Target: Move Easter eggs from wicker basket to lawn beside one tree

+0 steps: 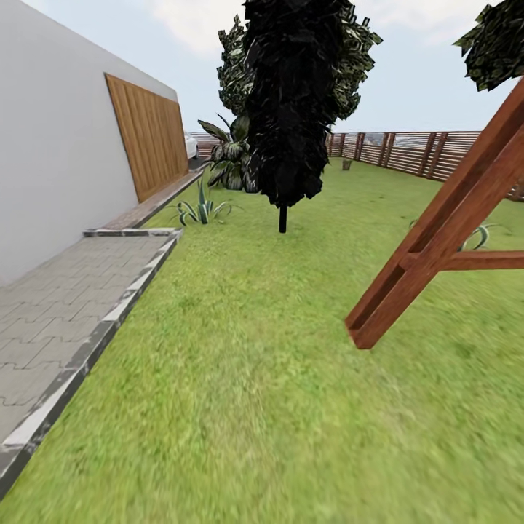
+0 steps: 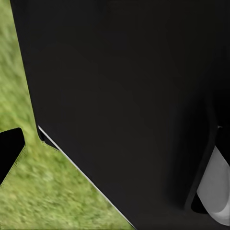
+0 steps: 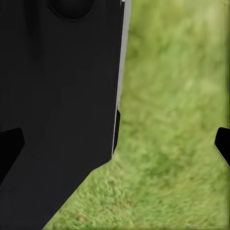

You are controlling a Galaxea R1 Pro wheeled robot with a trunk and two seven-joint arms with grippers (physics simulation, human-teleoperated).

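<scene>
The lawn (image 1: pixel 276 378) stretches ahead of me, bright green and mottled. The Easter eggs are out of view. Far off near the fence stands a tiny brown object (image 1: pixel 346 164), too small to tell whether it is the wicker basket. A leafy tree crown (image 1: pixel 231 69) rises behind a dark conifer, and another crown (image 1: pixel 498 44) hangs at the upper right. My right gripper (image 3: pixel 115 143) is open over grass beside my black body, with nothing between its fingers. My left gripper (image 2: pixel 115 143) also hangs open. One of its fingertips (image 2: pixel 9 148) shows against the grass.
A dark columnar conifer (image 1: pixel 291 102) stands straight ahead. A slanted red-brown wooden frame (image 1: pixel 437 233) blocks the right side. To the left run a grey paved path (image 1: pixel 65 306) with a stone kerb and the white house wall (image 1: pixel 51 160). A slatted fence (image 1: pixel 407 149) closes the far end.
</scene>
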